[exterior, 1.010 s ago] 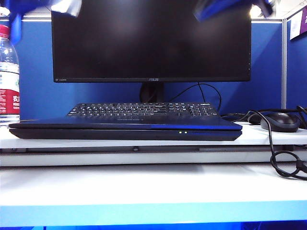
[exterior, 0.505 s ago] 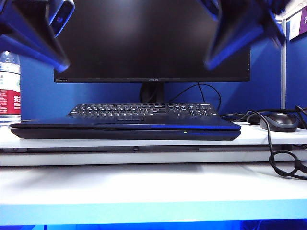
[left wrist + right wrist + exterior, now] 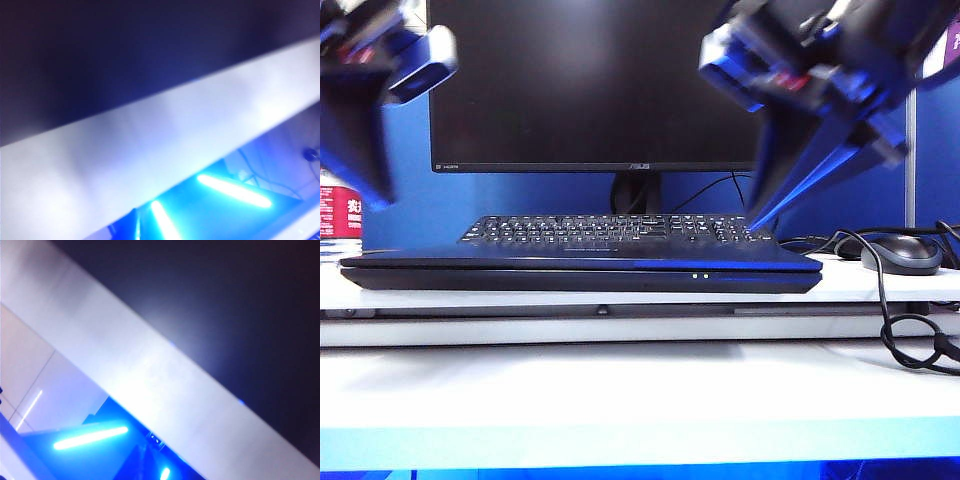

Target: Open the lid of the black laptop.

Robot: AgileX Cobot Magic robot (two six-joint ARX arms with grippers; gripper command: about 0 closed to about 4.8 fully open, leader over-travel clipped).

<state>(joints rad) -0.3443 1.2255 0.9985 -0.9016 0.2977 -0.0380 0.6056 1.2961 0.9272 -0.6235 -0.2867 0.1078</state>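
Only exterior view: both hands, left hand (image 3: pixel 360 150), right hand (image 3: pixel 765 205), above shut lid (image 3: pixel 580 256)

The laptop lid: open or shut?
Shut. The lid lies flat on the black laptop, front edges together, no screen showing.

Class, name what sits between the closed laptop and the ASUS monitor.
In the exterior view, a black keyboard sits between the black laptop and the monitor.

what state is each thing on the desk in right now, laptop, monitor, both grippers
black laptop: lid shut flat, two front indicator lights lit
large black ASUS monitor: upright, screen dark
black keyboard: flat behind the laptop
black mouse: resting right of the laptop
left gripper: above the laptop's left end, touching nothing
right gripper: fingertips just above the laptop's right rear, blurred
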